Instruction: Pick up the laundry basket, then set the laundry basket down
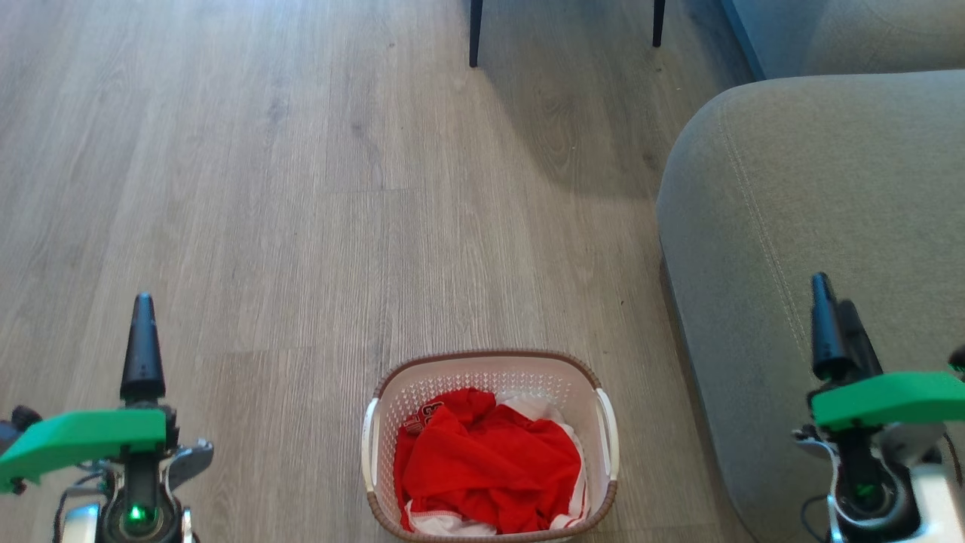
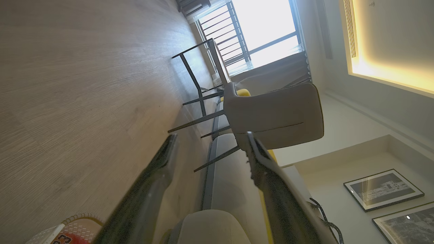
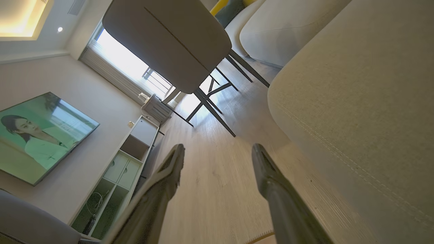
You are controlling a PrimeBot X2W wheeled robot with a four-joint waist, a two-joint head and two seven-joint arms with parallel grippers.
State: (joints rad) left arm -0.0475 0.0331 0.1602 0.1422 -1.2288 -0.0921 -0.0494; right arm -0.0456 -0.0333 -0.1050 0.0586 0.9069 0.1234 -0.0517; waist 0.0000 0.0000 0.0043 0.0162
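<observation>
Laundry basket [image 1: 482,377], between left tool [image 2: 212,135] and right tool [image 3: 217,146]: pale pink perforated plastic, slight sheen; rim brown, woven-look. Clothes [image 1: 490,460] inside: red and white cloth, crumpled. Floor [image 1: 301,188]: grey wood-grain planks, matt. Sofa [image 1: 814,188] beside right tool: grey woven fabric, stitched seam. Tool fingers [image 3: 278,196]: dark, matt.

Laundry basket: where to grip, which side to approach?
Probably best: take the laundry basket by its white side handles, left end effector from its left, right end effector from its right. It sits upright between them; clothes fill the middle.
</observation>
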